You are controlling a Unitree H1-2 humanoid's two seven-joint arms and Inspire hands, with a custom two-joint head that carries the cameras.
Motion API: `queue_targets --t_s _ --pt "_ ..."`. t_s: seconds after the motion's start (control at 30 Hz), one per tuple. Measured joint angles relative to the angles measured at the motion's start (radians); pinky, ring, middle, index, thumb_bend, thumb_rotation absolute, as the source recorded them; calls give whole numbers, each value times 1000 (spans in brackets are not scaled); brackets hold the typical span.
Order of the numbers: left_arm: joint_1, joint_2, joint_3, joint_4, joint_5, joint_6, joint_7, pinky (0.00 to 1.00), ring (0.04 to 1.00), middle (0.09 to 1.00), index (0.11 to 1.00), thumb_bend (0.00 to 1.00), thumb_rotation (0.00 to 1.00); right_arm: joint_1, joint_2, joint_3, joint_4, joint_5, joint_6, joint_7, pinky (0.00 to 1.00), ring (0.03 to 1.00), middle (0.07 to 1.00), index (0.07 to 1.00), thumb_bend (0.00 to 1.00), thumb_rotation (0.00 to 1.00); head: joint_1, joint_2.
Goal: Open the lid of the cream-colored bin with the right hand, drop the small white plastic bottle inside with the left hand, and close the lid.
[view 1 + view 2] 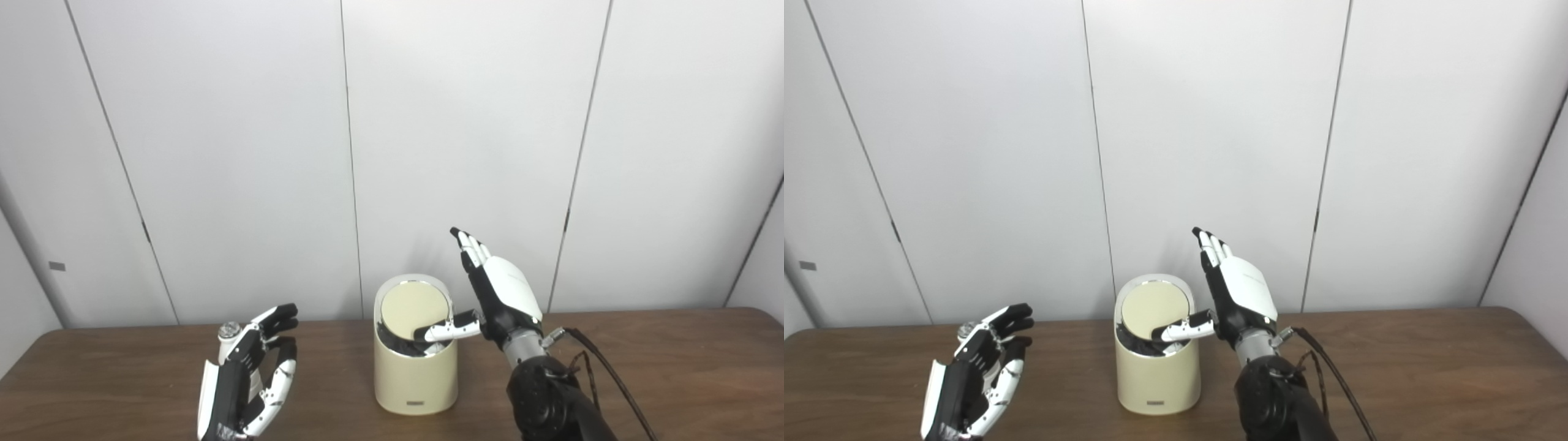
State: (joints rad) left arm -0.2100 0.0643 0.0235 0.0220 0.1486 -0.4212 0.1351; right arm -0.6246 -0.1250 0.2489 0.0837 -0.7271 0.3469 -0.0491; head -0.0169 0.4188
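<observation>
The cream-colored bin (416, 380) stands mid-table. Its round lid (411, 309) is tilted, front edge pushed down, so a dark gap shows at the front. My right hand (499, 294) is just right of the bin, fingers straight up and apart, and its thumb reaches sideways onto the lid's lowered front edge. The small white bottle (226, 343) with a silvery cap stands at the left, mostly hidden behind my left hand (248, 380). That hand is open, with curved fingers spread close around the bottle's near side, and I see no closed grip on it.
The brown wooden table (674, 367) runs across the view, with a white panelled wall close behind it. A black cable (606, 373) trails from my right wrist over the table's right part.
</observation>
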Motion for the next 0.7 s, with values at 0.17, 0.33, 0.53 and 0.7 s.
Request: queue_targets --t_s 0.17,0.33,0.53,0.7 --pt "1 -1 0 -1 -2 1 -1 669 757 787 775 258 426 -3 0 0 12 0 0 -6 924 1000 1000 983 810 286 0 0" --pt "2 -2 0 -3 -5 8 -8 664 754 784 774 255 429 -5 0 0 20 0 2 -6 933 1000 1000 990 799 307 0 -2" --pt "2 -9 0 -4 -4 8 -9 663 754 786 775 254 411 -8 0 0 24 0 8 -2 942 1000 1000 995 795 309 2 0" --pt "4 -11 2 -14 -3 9 -12 662 756 785 773 249 418 -14 0 0 32 0 8 -2 937 1000 1000 993 798 308 3 0"
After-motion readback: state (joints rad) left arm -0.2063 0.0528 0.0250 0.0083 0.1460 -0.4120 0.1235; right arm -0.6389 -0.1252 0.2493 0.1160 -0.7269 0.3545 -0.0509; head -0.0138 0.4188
